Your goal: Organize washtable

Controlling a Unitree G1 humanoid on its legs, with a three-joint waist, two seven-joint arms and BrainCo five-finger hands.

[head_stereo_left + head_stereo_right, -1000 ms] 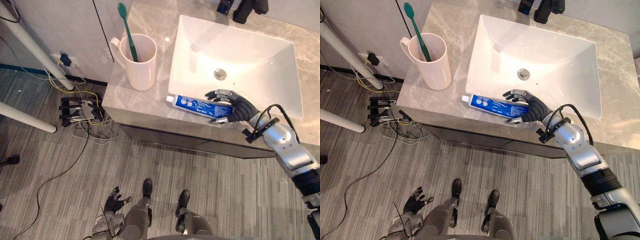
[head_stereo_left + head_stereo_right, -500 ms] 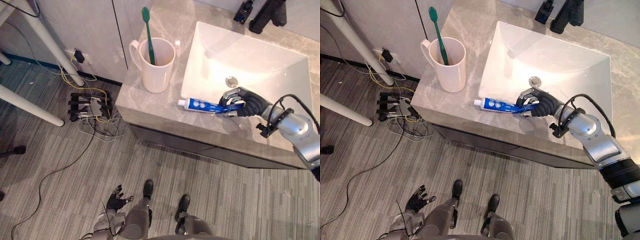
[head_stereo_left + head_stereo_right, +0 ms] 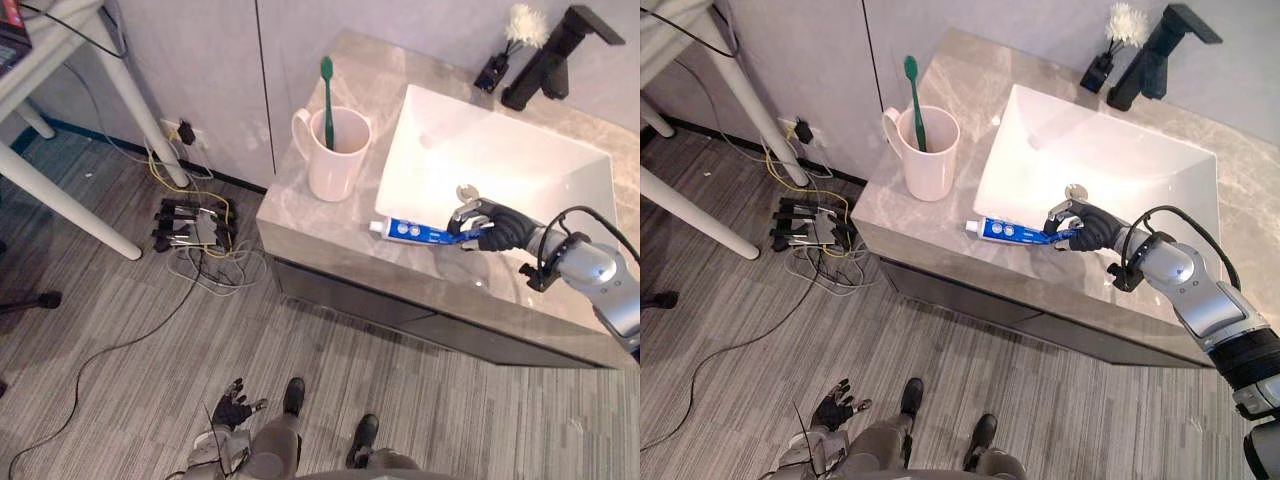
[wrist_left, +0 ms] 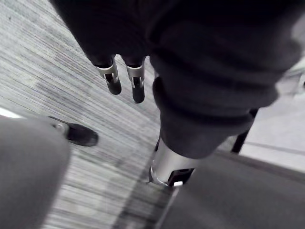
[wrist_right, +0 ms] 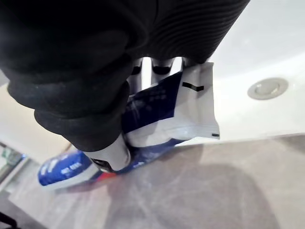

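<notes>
A blue and white toothpaste tube (image 3: 415, 232) lies along the front rim of the white sink (image 3: 500, 150), cap end pointing toward the cup. My right hand (image 3: 492, 225) is shut on its flat crimped end; in the right wrist view the thumb (image 5: 112, 152) and fingers pinch the tube (image 5: 162, 109) just above the grey marble counter (image 5: 200, 191). A cream mug (image 3: 335, 160) with a green toothbrush (image 3: 326, 90) standing in it sits on the counter's left end. My left hand (image 3: 232, 408) hangs low near the floor, open, its fingers (image 4: 113, 78) straight.
A black faucet (image 3: 555, 50) and a small black holder with a white tuft (image 3: 505, 45) stand behind the sink. The drain (image 5: 267, 88) lies near the tube's end. On the floor to the left are a power strip with cables (image 3: 185, 225) and white table legs (image 3: 60, 215).
The camera has moved, shifting the whole picture. My right hand has gone from resting over the tube to pinching its crimped end, and the tube sits a little higher on the sink rim.
</notes>
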